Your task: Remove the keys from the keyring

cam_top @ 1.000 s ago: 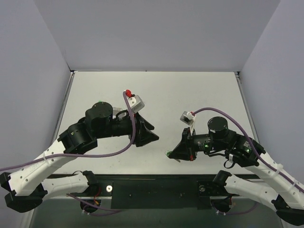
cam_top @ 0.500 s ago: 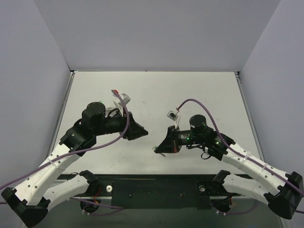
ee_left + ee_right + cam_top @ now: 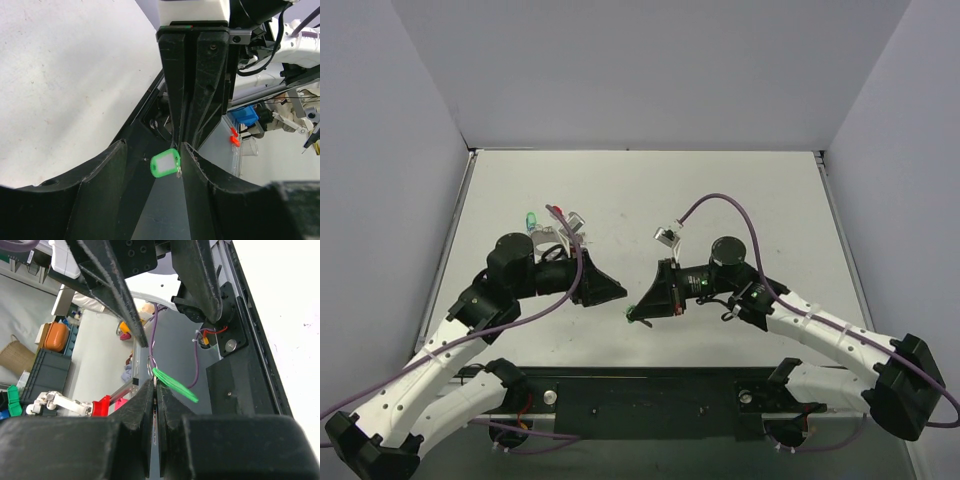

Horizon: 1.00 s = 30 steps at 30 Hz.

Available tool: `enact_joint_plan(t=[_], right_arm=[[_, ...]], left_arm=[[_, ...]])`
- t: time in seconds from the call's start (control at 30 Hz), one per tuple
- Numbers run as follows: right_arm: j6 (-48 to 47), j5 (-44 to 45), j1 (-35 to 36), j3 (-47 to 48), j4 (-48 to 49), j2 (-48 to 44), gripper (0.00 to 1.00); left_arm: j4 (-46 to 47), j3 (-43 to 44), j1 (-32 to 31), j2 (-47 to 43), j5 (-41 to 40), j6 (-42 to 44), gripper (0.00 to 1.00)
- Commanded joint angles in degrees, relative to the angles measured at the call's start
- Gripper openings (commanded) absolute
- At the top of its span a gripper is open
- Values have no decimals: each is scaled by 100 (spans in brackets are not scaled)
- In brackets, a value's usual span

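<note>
My right gripper [image 3: 638, 308] is shut on the keyring, a thin silvery wire loop [image 3: 151, 366] that sticks out of its fingertips [image 3: 146, 390]. A green-headed key [image 3: 632, 313] hangs from the ring and shows edge-on in the right wrist view [image 3: 175, 385]. My left gripper [image 3: 618, 290] is open and faces the right one, tip to tip. In the left wrist view the green key head [image 3: 165, 164] hangs between my open left fingertips [image 3: 116, 150], close to the right-hand finger, with a small silver bit under it. The right gripper's fingers [image 3: 195, 75] stand above it. Both grippers are held above the table.
The white table [image 3: 720, 190] has grey walls at the left, back and right. The black base rail [image 3: 650, 400] runs along the near edge, just below the two grippers. Purple cables [image 3: 705, 205] loop over both wrists.
My right gripper has carried the keyring and green key leftward. The left gripper has drawn back to the left. The two tips now nearly meet.
</note>
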Motion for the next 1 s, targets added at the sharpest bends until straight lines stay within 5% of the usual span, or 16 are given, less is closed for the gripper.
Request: enact_joint_plan(t=[0.0,0.97], right_arm=[[88,-407,-12,344,710,305,0],[88,-328,-3,740,640,666,0]], left_arm=[[676,-51,101,-10,271,-246,57],[351,-253,207,-502,561,-519,45]])
